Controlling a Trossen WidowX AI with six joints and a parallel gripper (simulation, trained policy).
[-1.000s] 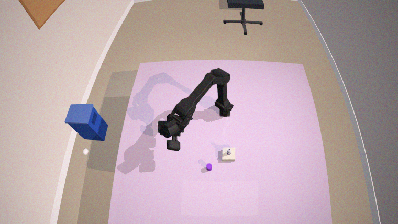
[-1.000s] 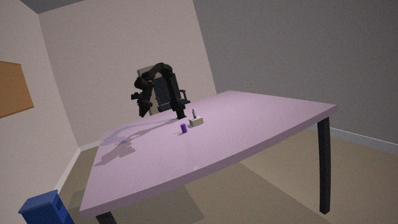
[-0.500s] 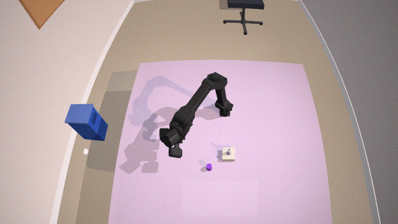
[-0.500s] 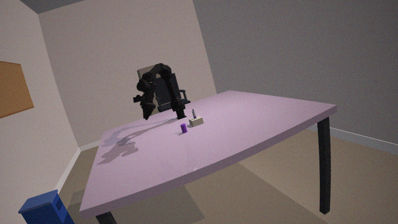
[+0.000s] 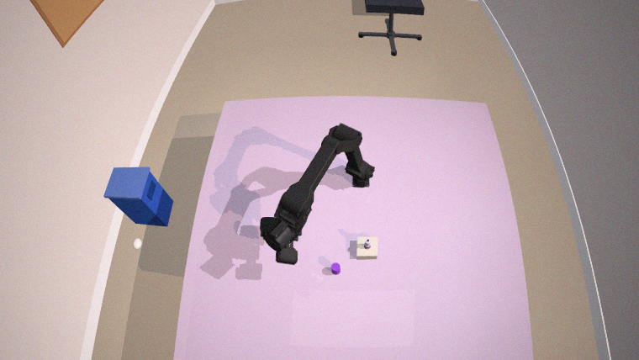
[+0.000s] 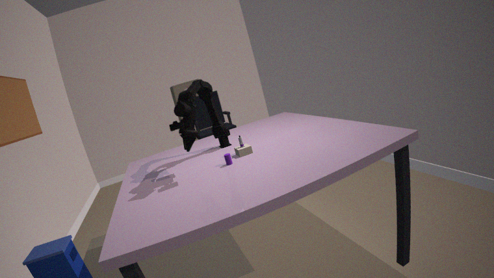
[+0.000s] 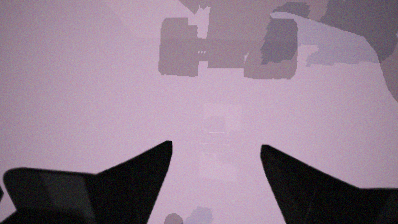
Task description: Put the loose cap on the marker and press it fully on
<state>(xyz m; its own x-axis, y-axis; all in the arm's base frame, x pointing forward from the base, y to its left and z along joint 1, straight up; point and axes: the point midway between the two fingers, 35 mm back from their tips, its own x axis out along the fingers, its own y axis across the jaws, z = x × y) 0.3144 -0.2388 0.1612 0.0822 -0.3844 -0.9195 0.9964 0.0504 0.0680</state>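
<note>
With my gripper (image 5: pixel 290 245) (image 6: pixel 187 150) (image 7: pixel 215 148) wide and holding nothing, I'd probably ease toward four o'clock, centring above the purple cap (image 5: pixel 335 268) (image 6: pixel 228 159) before descending

Hand (image 5: pixel 280 245) (image 6: pixel 188 147) (image 7: pixel 215 148) now lower and nearer the purple cap (image 5: pixel 335 268) (image 6: pixel 228 159).
</note>
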